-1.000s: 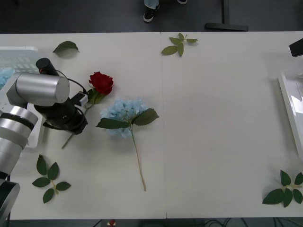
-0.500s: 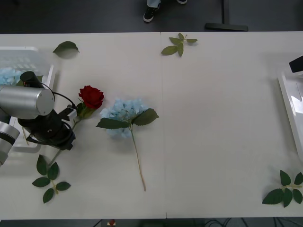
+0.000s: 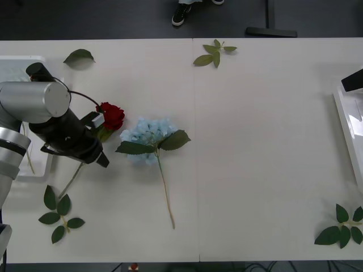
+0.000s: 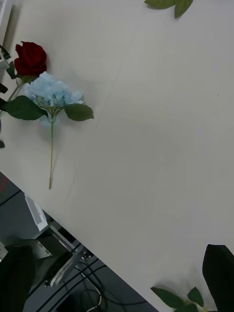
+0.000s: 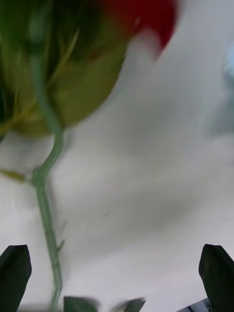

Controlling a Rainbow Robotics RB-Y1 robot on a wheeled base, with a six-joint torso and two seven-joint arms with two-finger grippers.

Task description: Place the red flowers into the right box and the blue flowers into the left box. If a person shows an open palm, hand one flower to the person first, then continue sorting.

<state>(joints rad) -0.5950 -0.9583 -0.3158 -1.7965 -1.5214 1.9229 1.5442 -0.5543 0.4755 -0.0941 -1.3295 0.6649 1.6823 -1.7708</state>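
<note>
My left pincer point(image 5: 117, 278) hangs spread wide just above the table point(image 3: 255, 141), both dark tips at the corners of my wrist view and the rose's stem between them. The red rose point(image 3: 112, 115) lies on the table's left part, its head touching or nearly touching the blue hydrangea point(image 3: 148, 135) beside it. Its stem point(image 5: 46, 209) passes close by one tip, off to one side of the gap, not centred.

The risk, as I judge it: if I close from here, that tip may land on the stem and roll it aside, or I catch only a leaf and the rose slips out when I lift. With the two heads so close, a sloppy grab could also drag the hydrangea along, and that one belongs in the left box point(image 3: 17, 68), not with the rose.

The rose's long axis runs diagonally: head toward the far side and the table's middle, stem trailing back toward me and to my left, ending near a loose leaf sprig point(image 3: 57, 218). The hydrangea's stem runs almost straight back toward me.

My right pincer point(image 4: 219, 273) waits well off on the right, near the right box point(image 3: 349, 124); it is open
</note>
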